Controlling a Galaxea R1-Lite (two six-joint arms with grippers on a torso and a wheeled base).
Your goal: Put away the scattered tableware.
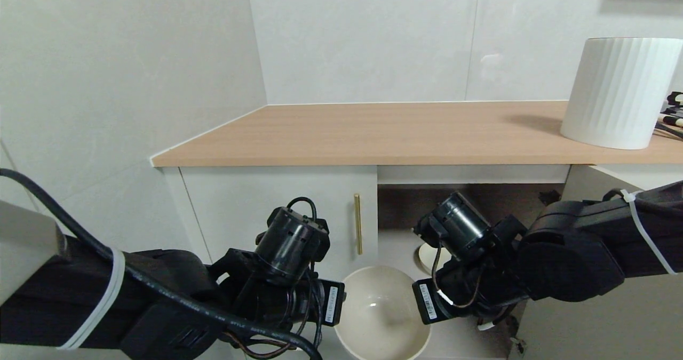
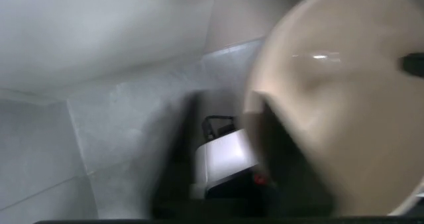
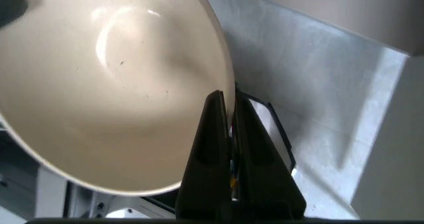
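Bowl [image 1: 381, 312], lower centre, looked stiff, slick, breakable; rim best hold. Right gripper [image 3: 228, 108] pinched rim, narrow; left gripper [image 1: 336, 302] partly open.

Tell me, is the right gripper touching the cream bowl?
Touching. The right wrist view shows the right gripper pinching the rim of the cream bowl, one finger inside and one outside.

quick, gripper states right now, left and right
left gripper: beside the bowl, partly open
right gripper: closed on the bowl rim
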